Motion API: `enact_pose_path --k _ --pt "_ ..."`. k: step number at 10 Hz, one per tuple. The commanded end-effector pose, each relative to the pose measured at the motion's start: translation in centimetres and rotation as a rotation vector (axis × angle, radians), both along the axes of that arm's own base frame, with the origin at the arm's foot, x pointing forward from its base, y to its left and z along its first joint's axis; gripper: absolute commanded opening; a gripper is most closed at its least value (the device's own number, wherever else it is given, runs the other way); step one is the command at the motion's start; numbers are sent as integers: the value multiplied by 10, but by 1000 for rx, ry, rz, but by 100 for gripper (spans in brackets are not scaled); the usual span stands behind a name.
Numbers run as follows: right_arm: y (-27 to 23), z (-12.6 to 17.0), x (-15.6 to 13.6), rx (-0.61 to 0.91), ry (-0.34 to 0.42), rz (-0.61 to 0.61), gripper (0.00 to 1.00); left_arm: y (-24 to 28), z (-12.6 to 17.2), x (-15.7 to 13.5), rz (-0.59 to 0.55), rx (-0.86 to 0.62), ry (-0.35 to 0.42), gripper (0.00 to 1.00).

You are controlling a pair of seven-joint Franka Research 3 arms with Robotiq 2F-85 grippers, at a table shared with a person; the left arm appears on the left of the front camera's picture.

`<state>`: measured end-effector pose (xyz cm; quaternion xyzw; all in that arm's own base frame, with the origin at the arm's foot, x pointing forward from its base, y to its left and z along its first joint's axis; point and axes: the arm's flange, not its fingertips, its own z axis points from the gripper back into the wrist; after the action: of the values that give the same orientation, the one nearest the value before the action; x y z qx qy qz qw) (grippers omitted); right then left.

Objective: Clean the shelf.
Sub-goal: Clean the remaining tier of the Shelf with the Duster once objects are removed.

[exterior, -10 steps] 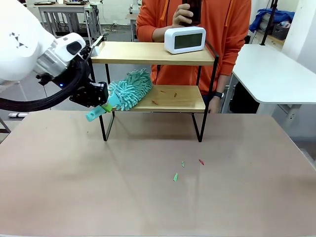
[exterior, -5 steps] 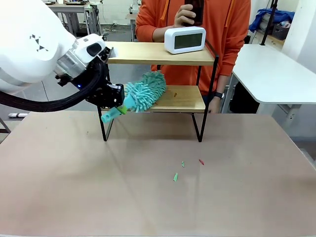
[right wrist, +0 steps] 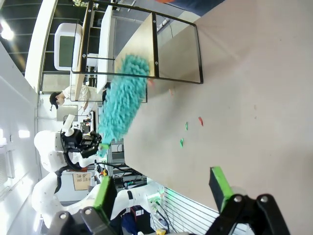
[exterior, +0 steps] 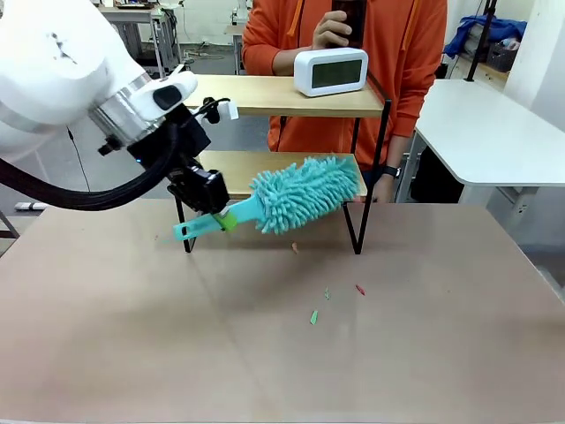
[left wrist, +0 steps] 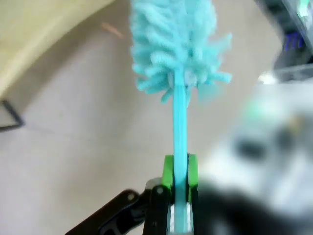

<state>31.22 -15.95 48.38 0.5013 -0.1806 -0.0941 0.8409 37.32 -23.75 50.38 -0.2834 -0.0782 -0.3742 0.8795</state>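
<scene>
Front view: the shelf (exterior: 265, 95) stands at the far side of the table (exterior: 265, 371). It looks light and stiff, likely to slide, and is best steadied by its frame. Left fingers (left wrist: 167, 169) clamp a soft duster (exterior: 305, 194) by its thin handle, its head before the lower board. Right fingers (right wrist: 220, 182) are spread, holding nothing.

The teal duster (exterior: 305, 194), held out by the left gripper (exterior: 222, 218), hung across the front of the shelf's (exterior: 256, 94) lower tier, blocking its middle and right part. A white clock (exterior: 330, 71) took the right half of the top board (the left half lay bare). A person (exterior: 415, 53) stood close behind, closing the far side. The table (exterior: 265, 371) in front lay open, bar a few small scraps (exterior: 313, 316).
</scene>
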Motion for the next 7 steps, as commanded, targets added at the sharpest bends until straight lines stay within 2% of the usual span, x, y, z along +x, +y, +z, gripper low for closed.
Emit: enact_pose_path --k 1,2,4,7 --pt "1 1 3 12 -35 2 100 29 11 -2 -265 -9 70 12" --pt "1 1 3 12 -35 2 100 39 14 -7 -299 -21 87 12" --pt "1 1 3 12 -35 2 100 55 19 -11 -261 -34 64 12" --pt "1 1 3 12 -35 2 100 78 23 -22 -297 -94 84 12"
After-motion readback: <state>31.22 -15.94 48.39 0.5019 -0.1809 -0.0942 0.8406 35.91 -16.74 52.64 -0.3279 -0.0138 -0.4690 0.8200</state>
